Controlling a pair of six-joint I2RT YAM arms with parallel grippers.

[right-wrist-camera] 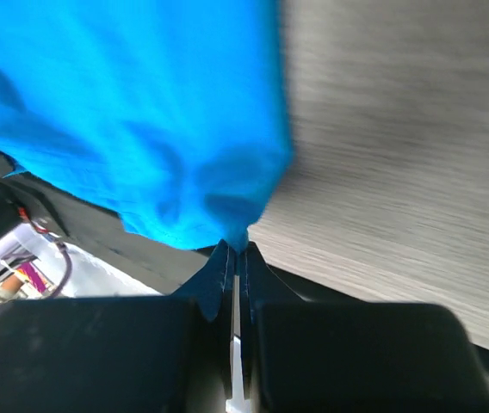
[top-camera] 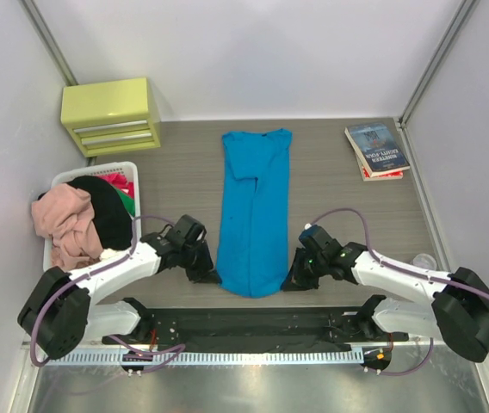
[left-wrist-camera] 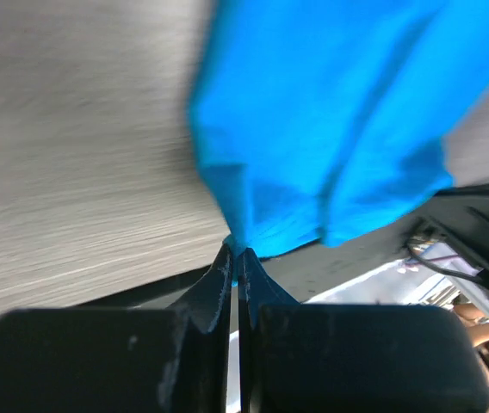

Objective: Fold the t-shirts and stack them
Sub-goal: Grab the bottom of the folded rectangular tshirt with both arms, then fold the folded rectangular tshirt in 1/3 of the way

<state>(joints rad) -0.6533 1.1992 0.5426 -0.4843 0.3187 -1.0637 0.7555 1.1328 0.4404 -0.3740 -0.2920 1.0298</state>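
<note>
Right now I have the left gripper (top-camera: pixel 203 274) and the right gripper (top-camera: pixel 295 281) each pinched shut on a near corner of the turquoise t-shirt (top-camera: pixel 255 206), which lies lengthwise away from me on the table (top-camera: pixel 176 163), so I judge the fold should travel forward.
</note>
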